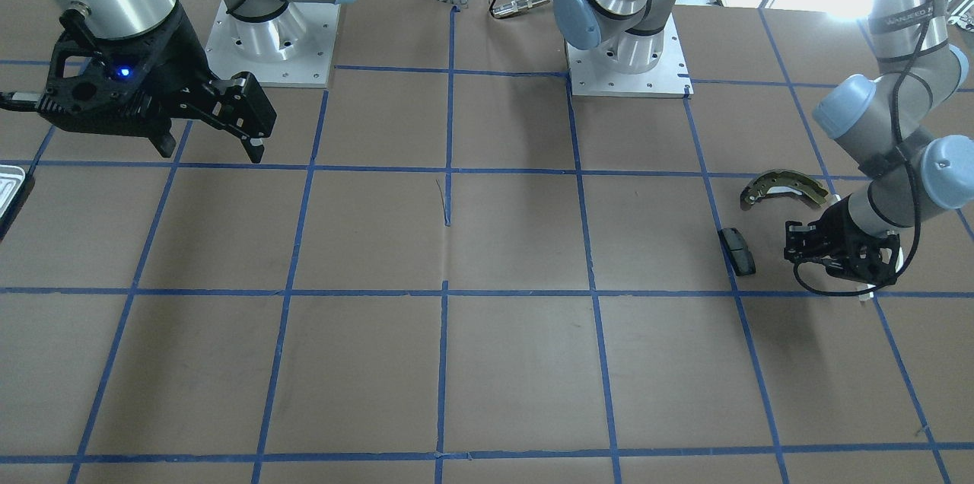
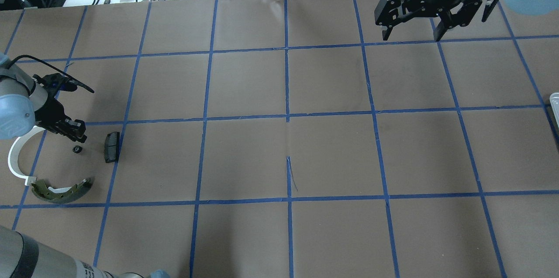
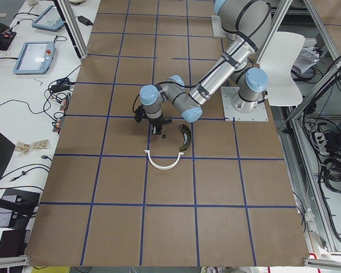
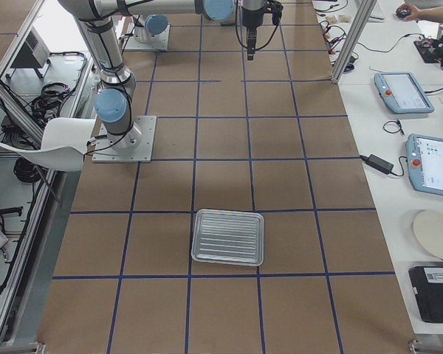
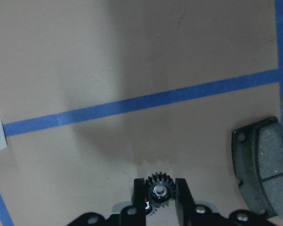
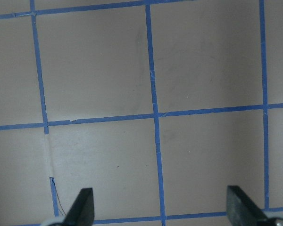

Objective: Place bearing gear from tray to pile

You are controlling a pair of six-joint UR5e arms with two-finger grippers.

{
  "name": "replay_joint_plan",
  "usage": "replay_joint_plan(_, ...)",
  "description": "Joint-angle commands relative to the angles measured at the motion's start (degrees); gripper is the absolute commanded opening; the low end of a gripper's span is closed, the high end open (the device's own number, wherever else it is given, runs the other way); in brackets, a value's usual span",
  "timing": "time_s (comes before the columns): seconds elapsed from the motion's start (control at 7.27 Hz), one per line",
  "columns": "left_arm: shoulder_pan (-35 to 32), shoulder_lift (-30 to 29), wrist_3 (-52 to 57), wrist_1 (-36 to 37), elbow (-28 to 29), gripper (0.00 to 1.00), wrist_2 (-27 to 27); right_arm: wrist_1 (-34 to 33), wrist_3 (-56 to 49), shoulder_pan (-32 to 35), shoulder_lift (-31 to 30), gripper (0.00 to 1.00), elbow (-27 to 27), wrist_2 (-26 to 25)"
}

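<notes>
My left gripper is low over the table at the pile and is shut on the small black bearing gear. The gear also shows in the overhead view. The pile holds an olive brake shoe, a white plastic arc and a black pad. The pad lies just right of the gear in the left wrist view. My right gripper is open and empty, high over the far side. The silvery tray is empty, far from the pile.
The two arm base plates stand at the table's robot-side edge, with a silver cylinder between them. Benches with tablets and cables run along the operators' side. Blue tape lines grid the brown table.
</notes>
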Motion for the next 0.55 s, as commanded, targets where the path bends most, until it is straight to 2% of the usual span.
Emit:
replay_joint_plan(0.0, -0.1, 0.0, -0.1, 0.0, 0.0, 0.83, -0.9, 0.0, 0.0, 0.0, 0.0, 1.00, 0.0, 0.0)
replay_joint_plan(0.14, 0.0, 0.0, -0.1, -0.1, -0.1, 0.93, -0.9, 0.0, 0.0, 0.0, 0.0, 1.00, 0.0, 0.0)
replay_joint_plan(0.41, -0.2, 0.9, -0.2, -0.5, 0.5, 0.96, -1.0, 0.0, -0.1, 0.0, 0.0, 1.00, 0.0, 0.0)
